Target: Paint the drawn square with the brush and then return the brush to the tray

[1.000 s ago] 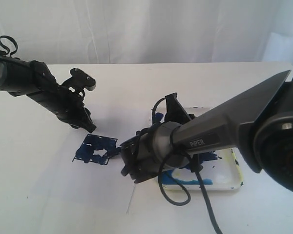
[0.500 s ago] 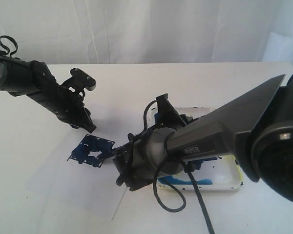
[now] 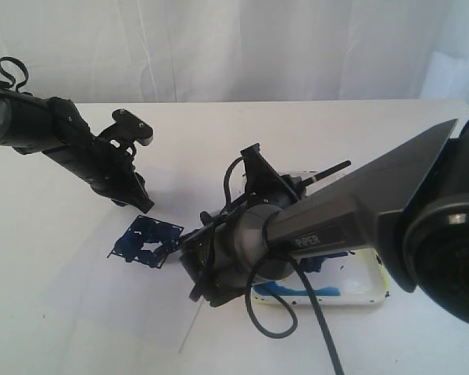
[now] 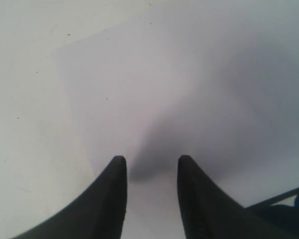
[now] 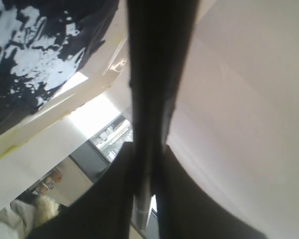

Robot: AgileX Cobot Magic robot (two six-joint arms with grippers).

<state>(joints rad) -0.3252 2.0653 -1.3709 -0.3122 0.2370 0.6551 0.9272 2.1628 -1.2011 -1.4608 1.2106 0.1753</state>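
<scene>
The drawn square (image 3: 147,242), blotched with dark blue paint, lies on the white paper left of centre. My right gripper (image 3: 194,248) is raised well to the right of the square, shut on the brush (image 3: 328,172). The brush's black handle sticks out up and right over the tray (image 3: 367,291). In the right wrist view the brush (image 5: 154,89) runs between the closed fingers of the right gripper (image 5: 148,149). Its tip is hidden. My left gripper (image 3: 141,201) rests on the paper just above the square, open and empty. The left wrist view shows the left gripper (image 4: 149,162) over bare paper, with blue paint (image 4: 289,211) at the corner.
The white paper sheet (image 3: 94,297) covers the left half of the white table. The tray's paint-smeared floor (image 5: 35,55) and yellow-stained rim (image 5: 65,112) lie beside the right gripper. A black cable (image 3: 275,324) loops under the right arm. A white curtain (image 3: 234,47) closes the back.
My right arm has shifted left toward the square and turned at the wrist, so the brush handle now shows above the tray. The left arm has stayed still.
</scene>
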